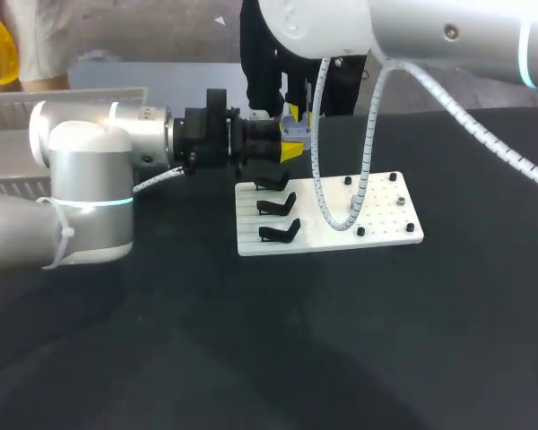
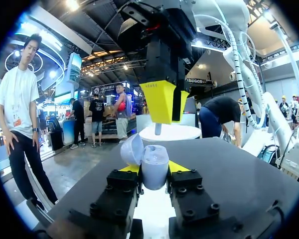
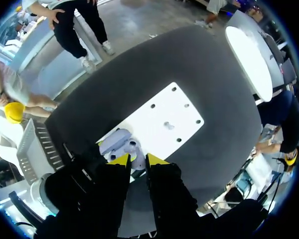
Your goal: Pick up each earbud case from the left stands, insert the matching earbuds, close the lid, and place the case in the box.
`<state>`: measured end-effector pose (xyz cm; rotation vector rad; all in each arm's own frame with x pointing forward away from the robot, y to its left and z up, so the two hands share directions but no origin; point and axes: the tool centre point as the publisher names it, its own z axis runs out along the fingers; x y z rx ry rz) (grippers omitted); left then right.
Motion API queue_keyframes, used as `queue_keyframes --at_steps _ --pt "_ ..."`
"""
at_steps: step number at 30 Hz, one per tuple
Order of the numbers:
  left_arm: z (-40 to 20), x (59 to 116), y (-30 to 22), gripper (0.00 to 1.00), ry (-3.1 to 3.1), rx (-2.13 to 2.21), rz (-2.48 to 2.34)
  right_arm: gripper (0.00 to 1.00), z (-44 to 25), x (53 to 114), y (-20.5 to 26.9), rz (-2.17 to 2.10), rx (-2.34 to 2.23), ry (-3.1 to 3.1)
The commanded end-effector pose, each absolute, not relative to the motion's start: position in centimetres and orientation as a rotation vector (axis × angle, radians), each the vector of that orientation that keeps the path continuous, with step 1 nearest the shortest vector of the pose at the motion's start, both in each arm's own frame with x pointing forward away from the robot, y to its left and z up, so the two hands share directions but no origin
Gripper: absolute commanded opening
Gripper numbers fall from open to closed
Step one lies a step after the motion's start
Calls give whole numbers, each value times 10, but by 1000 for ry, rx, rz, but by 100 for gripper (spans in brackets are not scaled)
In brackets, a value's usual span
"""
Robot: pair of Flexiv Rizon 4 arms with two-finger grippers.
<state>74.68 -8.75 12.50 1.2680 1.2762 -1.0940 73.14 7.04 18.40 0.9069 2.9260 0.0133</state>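
Left gripper (image 2: 154, 168) clamped on open case (image 2: 155, 158); right gripper (image 2: 171, 106) above, pinching earbud (image 2: 158, 129). Risk: slight misalignment could jam the earbud on the rim or drop it.

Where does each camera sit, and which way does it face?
Head view: above and behind, looking down on the table; left arm and right arm show.
Left wrist view: along the left gripper, which holds the earbud case; right gripper hangs above.
Right wrist view: down past the right gripper onto the white board.
Both wrist views share the earbud case.
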Motion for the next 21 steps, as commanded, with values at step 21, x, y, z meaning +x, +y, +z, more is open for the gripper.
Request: queue_keyframes --at_steps 21 --pt "124 745 -87 0 1272 1262 -1088 0 170 741 77 0 904 2946"
